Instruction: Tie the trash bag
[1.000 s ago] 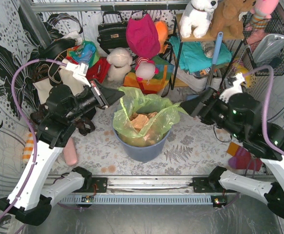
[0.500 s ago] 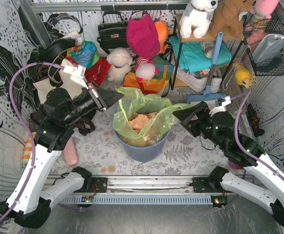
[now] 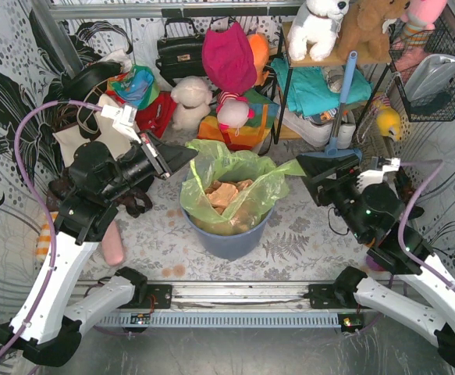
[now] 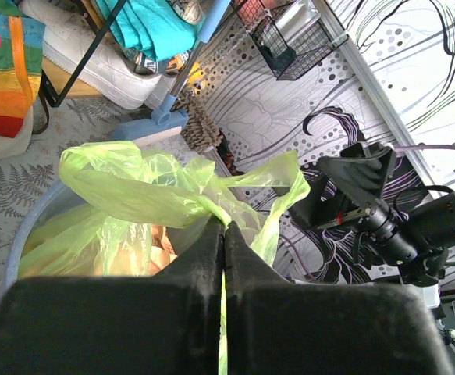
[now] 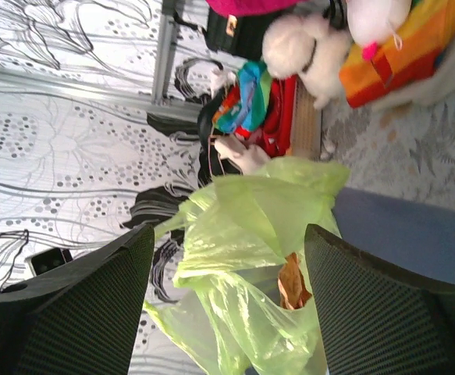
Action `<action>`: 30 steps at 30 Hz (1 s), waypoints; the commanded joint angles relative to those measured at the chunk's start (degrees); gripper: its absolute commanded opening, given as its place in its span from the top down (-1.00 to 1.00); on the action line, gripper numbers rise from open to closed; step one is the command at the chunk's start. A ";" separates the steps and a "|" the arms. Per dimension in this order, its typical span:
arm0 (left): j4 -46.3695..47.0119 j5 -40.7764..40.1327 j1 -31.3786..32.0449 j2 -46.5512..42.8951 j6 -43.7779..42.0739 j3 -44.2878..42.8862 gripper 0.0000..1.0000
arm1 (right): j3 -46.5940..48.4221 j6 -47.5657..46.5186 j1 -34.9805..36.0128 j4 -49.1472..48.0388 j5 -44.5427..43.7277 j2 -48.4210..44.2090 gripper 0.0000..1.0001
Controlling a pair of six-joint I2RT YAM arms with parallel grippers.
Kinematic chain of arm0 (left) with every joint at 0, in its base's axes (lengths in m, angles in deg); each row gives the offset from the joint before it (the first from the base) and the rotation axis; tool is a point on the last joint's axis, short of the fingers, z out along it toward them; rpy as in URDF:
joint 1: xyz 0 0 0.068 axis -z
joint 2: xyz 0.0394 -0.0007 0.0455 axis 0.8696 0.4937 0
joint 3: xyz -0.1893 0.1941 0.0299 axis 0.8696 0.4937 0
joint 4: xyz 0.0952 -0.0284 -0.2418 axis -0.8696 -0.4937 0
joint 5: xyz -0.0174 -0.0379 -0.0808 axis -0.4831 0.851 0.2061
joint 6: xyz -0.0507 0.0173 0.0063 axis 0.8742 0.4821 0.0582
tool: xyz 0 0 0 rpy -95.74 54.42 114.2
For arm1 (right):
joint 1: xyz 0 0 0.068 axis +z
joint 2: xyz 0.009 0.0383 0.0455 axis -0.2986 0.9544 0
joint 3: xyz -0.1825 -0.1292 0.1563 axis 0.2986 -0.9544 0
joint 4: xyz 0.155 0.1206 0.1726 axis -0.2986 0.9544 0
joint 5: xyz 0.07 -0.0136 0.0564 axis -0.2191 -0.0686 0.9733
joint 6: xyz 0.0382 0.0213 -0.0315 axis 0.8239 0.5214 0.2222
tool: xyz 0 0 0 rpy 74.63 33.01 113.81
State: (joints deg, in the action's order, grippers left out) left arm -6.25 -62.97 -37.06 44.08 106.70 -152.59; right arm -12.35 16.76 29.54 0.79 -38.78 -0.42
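Observation:
The trash bag [image 3: 235, 181] is thin light-green plastic lining a round blue-grey bin [image 3: 227, 241], with crumpled brown paper inside. My left gripper [image 3: 188, 156] is shut on the bag's left rim; in the left wrist view its jaws [image 4: 224, 228] pinch a strip of the bag [image 4: 133, 183]. My right gripper [image 3: 311, 166] stands open just right of the bag's right flap, which points at it. In the right wrist view the bag [image 5: 247, 219] lies ahead between the spread fingers of the right gripper [image 5: 227, 238], untouched.
A cream tote bag [image 3: 79, 139] and black straps lie behind my left arm. Plush toys, a black handbag [image 3: 180, 51] and a shelf rack [image 3: 328, 86] with a blue mop [image 3: 341, 101] crowd the back. A pink object [image 3: 114, 244] lies on the floor at left.
My right arm has dropped lower and drawn back to the right, its gripper staying near the bag's right flap with jaws a little wider. The left gripper holds still on the rim.

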 commanded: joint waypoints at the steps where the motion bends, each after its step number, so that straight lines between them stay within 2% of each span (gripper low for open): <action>1: 2.53 0.25 -0.06 -0.98 -0.19 0.22 0.95 | 2.50 -6.41 0.24 -3.02 -6.49 0.22 -0.56; 5: 2.45 0.28 -0.06 -1.09 -0.24 -0.01 0.95 | 4.65 -7.70 0.24 -5.43 -4.78 3.60 -0.56; 10: 2.36 0.42 -0.07 -1.33 -0.15 -0.13 0.96 | 5.97 -5.99 0.20 -5.87 -1.60 6.82 -0.45; 16: 2.45 0.55 -0.09 -1.46 -0.08 0.22 0.96 | 5.87 -5.63 0.20 -5.55 0.32 8.14 0.21; 21: 2.20 0.47 -0.08 -1.57 -0.39 -0.33 0.98 | 8.86 -8.86 0.19 -5.62 0.12 10.03 0.97; 30: 2.67 -0.65 -0.07 -0.40 -1.92 -3.04 1.00 | 21.59 -21.03 0.19 -3.76 -2.27 18.09 1.00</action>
State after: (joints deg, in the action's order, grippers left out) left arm -6.29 -63.04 -37.06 43.32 106.41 -152.83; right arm 3.41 3.36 29.54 -2.99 -39.72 15.16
